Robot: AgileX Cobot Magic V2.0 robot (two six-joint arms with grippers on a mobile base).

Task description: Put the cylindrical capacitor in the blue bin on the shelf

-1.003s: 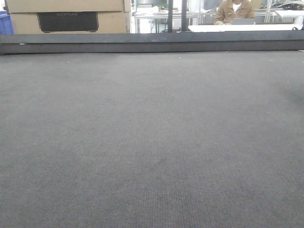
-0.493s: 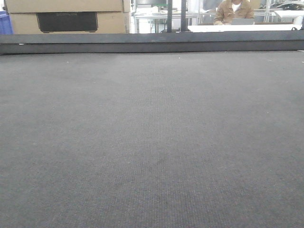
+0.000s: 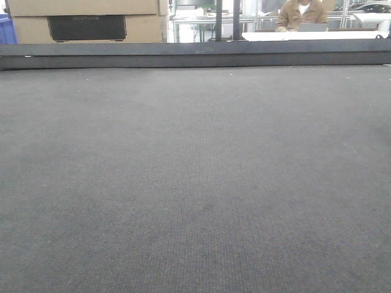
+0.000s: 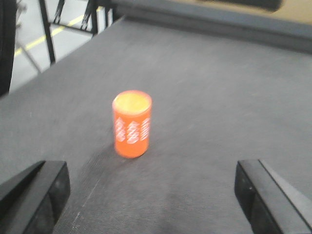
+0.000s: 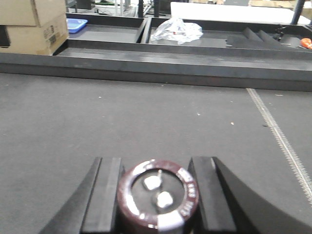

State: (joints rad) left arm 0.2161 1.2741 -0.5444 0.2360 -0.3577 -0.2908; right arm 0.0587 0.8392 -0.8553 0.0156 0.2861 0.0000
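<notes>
While the right gripper (image 5: 157,207) clamps the cylindrical capacitor (image 5: 158,187) short of the dark rail (image 5: 156,61), a narrow side grip may let it tilt or slip in transit | left gripper (image 4: 151,200) spread wide, empty, facing orange can (image 4: 131,124) | shelf unseen | rim print, can markings illegible

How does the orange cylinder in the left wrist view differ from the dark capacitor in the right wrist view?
Colour: the orange cylinder is bright orange with white markings; the cylindrical capacitor is dark brown with two pale terminals on top. State: the orange cylinder stands free on the mat, ahead of the open left hand; the cylindrical capacitor is gripped by the right hand. Both are short cylinders.
</notes>
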